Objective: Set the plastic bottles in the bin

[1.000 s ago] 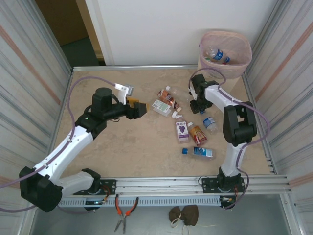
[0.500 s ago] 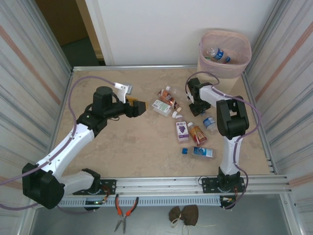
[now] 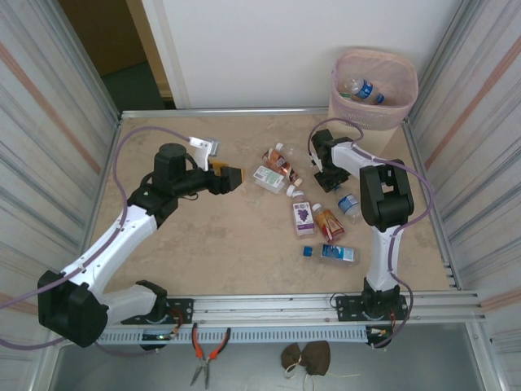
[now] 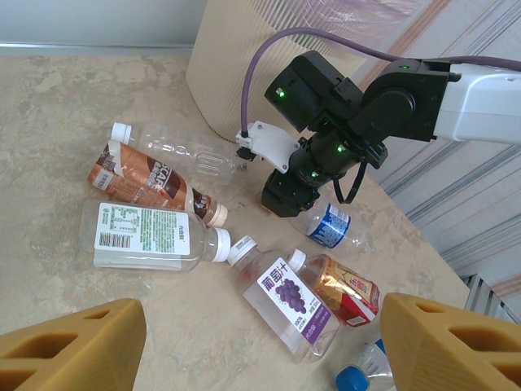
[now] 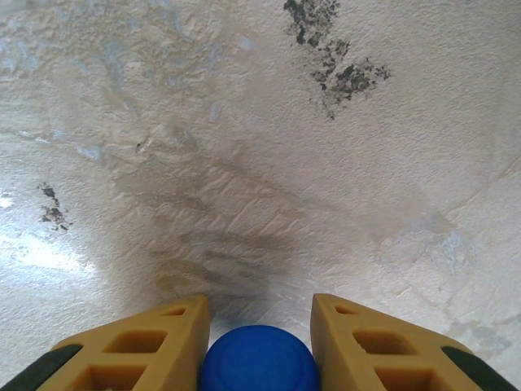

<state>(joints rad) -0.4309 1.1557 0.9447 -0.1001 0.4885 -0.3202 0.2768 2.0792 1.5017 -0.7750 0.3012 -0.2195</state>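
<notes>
Several plastic bottles lie right of the table's middle: a brown one (image 4: pixel 151 181), a clear one with a white-green label (image 4: pixel 142 236), a grape-labelled one (image 3: pixel 303 216) and an orange-labelled one (image 3: pixel 330 221). Another bottle with a blue cap (image 3: pixel 332 253) lies nearer the front. My right gripper (image 3: pixel 330 181) points down at the table, closing on the blue cap (image 5: pixel 259 362) of a blue-labelled bottle (image 4: pixel 330 226). My left gripper (image 3: pixel 232 177) hovers open left of the pile, its yellow fingers (image 4: pixel 73 346) wide apart with nothing between them. The beige bin (image 3: pixel 374 114) stands at the back right with a bottle (image 3: pixel 362 90) inside.
A metal bracket (image 3: pixel 203 147) is fixed on my left gripper. Corrugated panels wall both sides. Pliers (image 3: pixel 207 350) and a brown object (image 3: pixel 307 357) rest on the ledge in front of the arm bases. The bin's wall (image 4: pixel 236 65) rises just behind the pile.
The right arm has folded in and its gripper has come down by the blue-labelled bottle, its fingers narrowing onto the cap. The left arm has hardly moved.
</notes>
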